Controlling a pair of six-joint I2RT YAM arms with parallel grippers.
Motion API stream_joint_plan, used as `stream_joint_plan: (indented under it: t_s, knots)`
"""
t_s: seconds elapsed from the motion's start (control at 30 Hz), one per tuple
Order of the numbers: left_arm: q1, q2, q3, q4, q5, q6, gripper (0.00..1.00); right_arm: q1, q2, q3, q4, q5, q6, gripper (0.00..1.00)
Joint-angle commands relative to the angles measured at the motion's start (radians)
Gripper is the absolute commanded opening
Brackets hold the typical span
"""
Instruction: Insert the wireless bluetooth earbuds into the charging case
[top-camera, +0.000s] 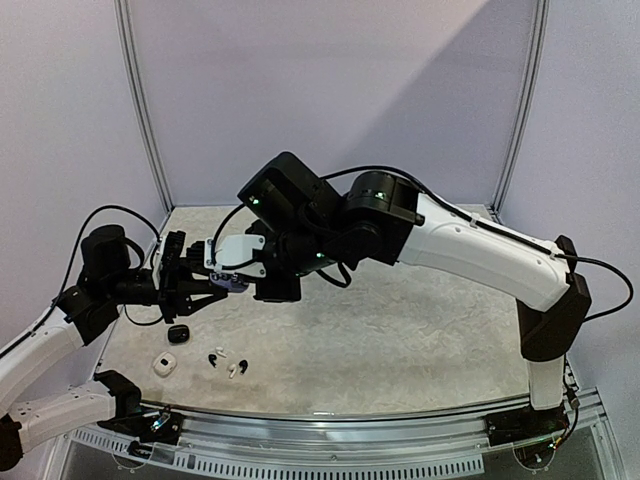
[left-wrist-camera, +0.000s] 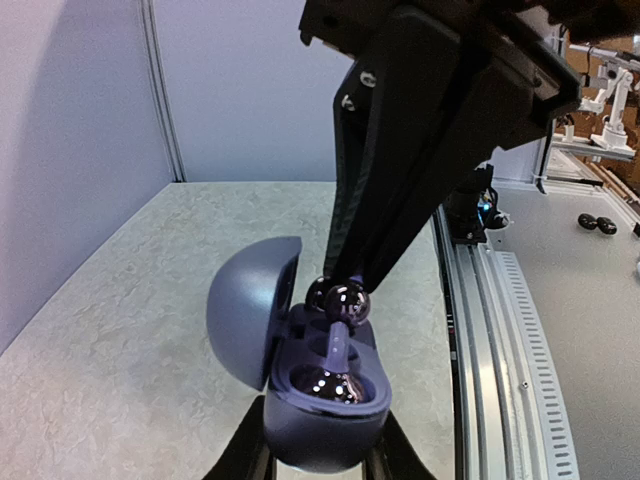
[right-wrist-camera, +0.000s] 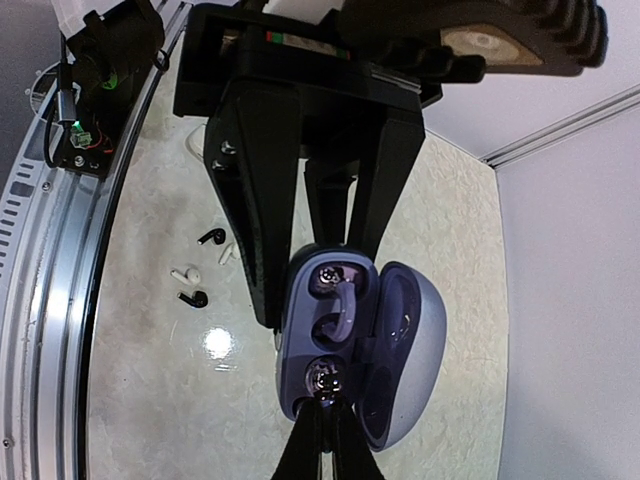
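My left gripper is shut on the greyish-lavender charging case, gripping its base and holding it above the table with the lid open. One glossy earbud sits in the near socket. My right gripper is shut on the second lavender earbud and holds it at the case's other socket; the seated earbud lies beyond it. In the top view the two grippers meet at the case, left of centre.
On the table below lie a black case, a white case, two loose black earbuds and two white ones. A metal rail runs along the near edge.
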Motion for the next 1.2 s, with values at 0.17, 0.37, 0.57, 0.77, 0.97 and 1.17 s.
stream_joint_plan:
  t_s: [0.17,0.37,0.57,0.77,0.97,1.17]
  knots:
    - [-0.013,-0.02,-0.004,0.058,0.041,0.017,0.0,0.002,0.045,0.015,-0.044,0.039,0.019,0.0]
    - [-0.013,-0.028,-0.012,0.066,0.063,0.035,0.0,0.001,0.045,0.015,-0.019,0.063,0.019,0.05]
    - [-0.014,-0.035,-0.022,0.089,0.074,0.042,0.0,0.002,0.048,0.015,-0.008,0.083,0.018,0.11]
    - [-0.013,-0.037,-0.025,0.084,0.081,0.039,0.0,-0.001,0.053,0.015,-0.004,0.09,0.014,0.14]
    - [-0.014,-0.039,-0.03,0.094,0.077,0.018,0.0,-0.002,0.053,0.015,-0.003,0.082,0.011,0.17]
    - [-0.013,-0.035,-0.049,0.175,0.078,-0.085,0.0,-0.002,0.054,0.017,-0.008,0.086,0.011,0.21]
